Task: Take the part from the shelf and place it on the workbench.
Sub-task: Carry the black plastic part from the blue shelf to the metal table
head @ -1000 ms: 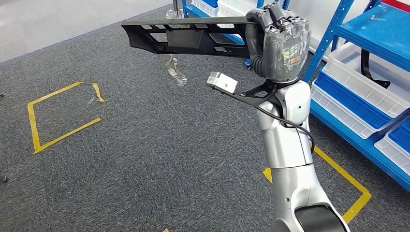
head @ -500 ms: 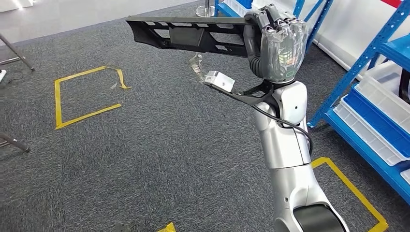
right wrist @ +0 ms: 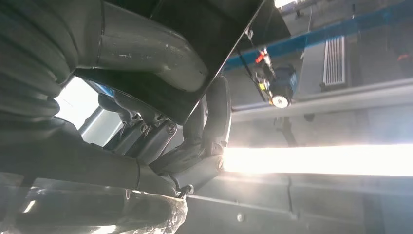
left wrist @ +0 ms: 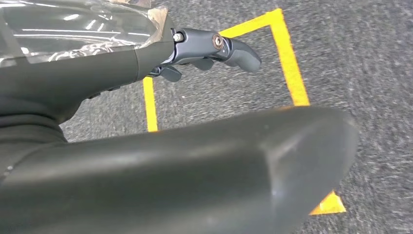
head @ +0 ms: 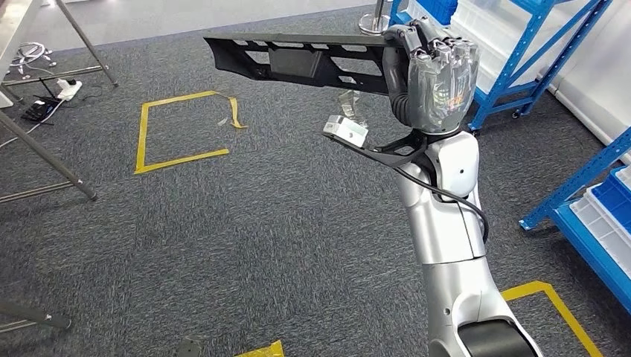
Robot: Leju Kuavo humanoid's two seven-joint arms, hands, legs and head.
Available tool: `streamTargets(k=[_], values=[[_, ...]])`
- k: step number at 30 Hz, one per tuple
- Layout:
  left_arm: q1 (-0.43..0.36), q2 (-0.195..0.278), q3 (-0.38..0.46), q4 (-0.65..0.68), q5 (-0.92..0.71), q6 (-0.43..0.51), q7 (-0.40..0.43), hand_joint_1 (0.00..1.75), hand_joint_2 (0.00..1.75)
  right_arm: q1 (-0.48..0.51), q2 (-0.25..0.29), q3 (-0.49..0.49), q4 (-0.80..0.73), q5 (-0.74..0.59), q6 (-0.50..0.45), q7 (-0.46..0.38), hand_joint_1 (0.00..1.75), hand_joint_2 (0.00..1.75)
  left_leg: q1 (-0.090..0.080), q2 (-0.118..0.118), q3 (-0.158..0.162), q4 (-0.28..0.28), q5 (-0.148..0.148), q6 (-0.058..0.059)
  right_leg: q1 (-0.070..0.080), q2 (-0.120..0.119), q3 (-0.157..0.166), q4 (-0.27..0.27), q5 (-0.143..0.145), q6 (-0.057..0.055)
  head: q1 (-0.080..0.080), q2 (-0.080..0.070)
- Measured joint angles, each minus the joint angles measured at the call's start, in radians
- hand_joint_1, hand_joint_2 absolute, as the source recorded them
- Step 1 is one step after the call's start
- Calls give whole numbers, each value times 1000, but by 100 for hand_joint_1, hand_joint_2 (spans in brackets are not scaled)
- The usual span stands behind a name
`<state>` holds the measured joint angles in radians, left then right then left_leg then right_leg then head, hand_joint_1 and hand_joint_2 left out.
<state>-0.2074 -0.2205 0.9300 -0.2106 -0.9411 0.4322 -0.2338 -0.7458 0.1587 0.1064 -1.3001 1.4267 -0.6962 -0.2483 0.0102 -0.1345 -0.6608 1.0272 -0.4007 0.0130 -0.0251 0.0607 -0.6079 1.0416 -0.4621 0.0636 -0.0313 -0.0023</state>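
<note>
In the head view my right hand [head: 435, 82] is raised high in front of me and grips one end of the part [head: 298, 63], a long black plastic panel with cut-outs. The panel sticks out level to the left, above the carpet. In the right wrist view the thumb and fingers [right wrist: 146, 53] clamp the panel's dark edge [right wrist: 219, 29]. In the left wrist view my left hand [left wrist: 195, 48] hangs over the carpet and a yellow tape mark, fingers stretched out and holding nothing.
A yellow tape square [head: 182, 130] marks the grey carpet ahead. Blue shelving [head: 521, 67] with white and blue bins [head: 603, 216] stands at the right. Metal table legs [head: 45, 156] and a power strip with cables [head: 45, 89] are at the left.
The whole picture has slid to the right, so the camera has turned left, away from the shelves. Table legs have come into view. My right hand still holds the panel the same way.
</note>
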Motion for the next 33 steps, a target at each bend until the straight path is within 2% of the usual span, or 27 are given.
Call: streamTargets(k=[2,3,6,7,8,10,11,12,13,15,17,19,20,21,22,23,24,25,26,27,28,29,30,31,33], values=[[0,0,0,0,0,0,0,0,0,0,0,0,0,0,0,0,175,175,0,-1,0,0,0,0,0,0,0,0,0,0,0,0],[1,0,0,0,0,0,0,0,0,-1,1,4,1,0,0,0,175,175,-1,17,-8,11,-8,-4,-1,-12,2,-3,2,-8,-4,0],[2,1,0,0,1,0,0,0,0,-4,6,14,5,-1,0,2,175,175,0,116,-123,234,-102,-22,6,-89,13,-11,1,-45,-16,0],[1,1,0,0,1,0,0,0,0,-4,6,15,5,-1,0,2,175,175,2,132,-143,275,-112,-23,10,-109,14,-11,-1,-49,-16,0],[2,1,0,0,1,0,0,0,0,-4,7,15,6,-1,0,2,175,175,2,137,-120,233,-88,-21,11,-121,16,-11,-3,-50,-17,0],[1,1,0,0,1,0,0,0,0,-6,7,16,6,-1,0,2,175,175,-3,176,-39,93,-35,-15,18,-142,20,-10,-8,-48,-17,0],[0,1,0,0,1,0,0,0,0,-7,7,16,6,-1,0,2,175,175,-7,193,-8,42,-22,-11,22,-151,22,-10,-11,-44,-15,0],[-1,1,0,0,1,0,0,0,0,-8,7,16,6,-1,0,2,175,175,-12,205,8,14,-17,-6,26,-160,24,-10,-13,-40,-13,0],[-1,1,0,0,1,0,0,0,0,-9,7,16,6,-1,0,3,175,175,-17,202,11,9,-19,-2,28,-169,25,-11,-14,-37,-12,0],[0,2,0,0,1,1,0,0,0,-10,8,16,6,-1,0,3,175,175,-17,178,13,1,-14,9,26,-181,30,-13,-17,-28,-10,0],[-2,3,0,0,1,1,-1,0,0,-12,8,17,6,-2,0,3,175,175,-12,155,22,-11,-6,22,22,-141,12,30,-41,-23,-9,0],[-6,2,-1,0,0,1,-2,0,0,-13,3,17,7,-4,0,6,175,175,-8,128,24,-16,-2,29,18,-84,-48,151,-87,-28,-6,0],[-7,1,-1,0,0,1,-1,0,0,-13,0,17,8,-4,0,8,175,175,-7,114,24,-16,-1,30,17,-72,-83,218,-107,-30,-3,0],[-6,1,-2,0,0,0,-1,0,0,-12,-3,17,9,-5,0,9,175,175,-7,98,23,-16,-1,30,17,-67,-109,262,-117,-27,-2,0],[-4,1,-2,0,0,0,-1,0,0,-12,-5,17,11,-5,0,10,175,175,-7,83,23,-15,-1,30,16,-64,-117,268,-110,-22,-2,0],[-3,1,-3,0,0,0,-1,0,0,-12,-7,17,12,-6,0,10,175,175,-7,68,23,-14,-1,29,15,-61,-106,234,-89,-13,-2,0],[-2,1,-3,0,0,0,-1,0,0,-13,-7,17,14,-8,0,10,175,175,-6,53,23,-13,-1,28,11,-52,-78,168,-58,-3,-2,0],[-2,1,-3,0,0,0,-1,0,0,-14,-7,18,15,-12,0,10,175,175,-6,40,22,-10,-1,25,7,-32,-45,94,-30,4,-2,0],[-2,1,-3,0,1,0,-1,0,0,-16,-7,18,16,-16,0,9,175,175,-6,27,19,-8,-1,20,3,-17,-18,37,-10,6,-2,0],[-1,1,-3,0,2,0,-1,0,0,-17,-7,19,17,-19,0,8,175,175,-7,17,15,-6,0,15,2,-5,-1,2,1,4,-3,0],[0,1,-3,0,2,0,-2,0,0,-16,-7,19,19,-19,0,6,175,175,-6,8,11,-6,2,9,3,-2,5,-9,3,-3,-3,0],[2,2,-3,0,2,0,-2,0,0,-15,-5,20,20,-17,0,4,175,175,-5,0,7,-7,4,4,5,-13,7,-9,6,-9,-4,0],[4,3,-3,0,2,0,-2,0,0,-14,-3,20,20,-13,0,2,175,175,-3,-1,5,-7,5,-1,4,-22,7,-11,8,-16,-4,0],[5,3,-4,0,1,1,-2,0,0,-13,0,20,20,-9,0,0,175,175,-4,15,-1,0,-1,-5,2,-32,8,-12,10,-22,-6,0],[6,4,-4,0,0,1,-2,0,0,-13,5,20,20,-6,0,-1,175,175,-6,75,-36,67,-41,-12,0,-53,10,-16,11,-38,-13,0]])
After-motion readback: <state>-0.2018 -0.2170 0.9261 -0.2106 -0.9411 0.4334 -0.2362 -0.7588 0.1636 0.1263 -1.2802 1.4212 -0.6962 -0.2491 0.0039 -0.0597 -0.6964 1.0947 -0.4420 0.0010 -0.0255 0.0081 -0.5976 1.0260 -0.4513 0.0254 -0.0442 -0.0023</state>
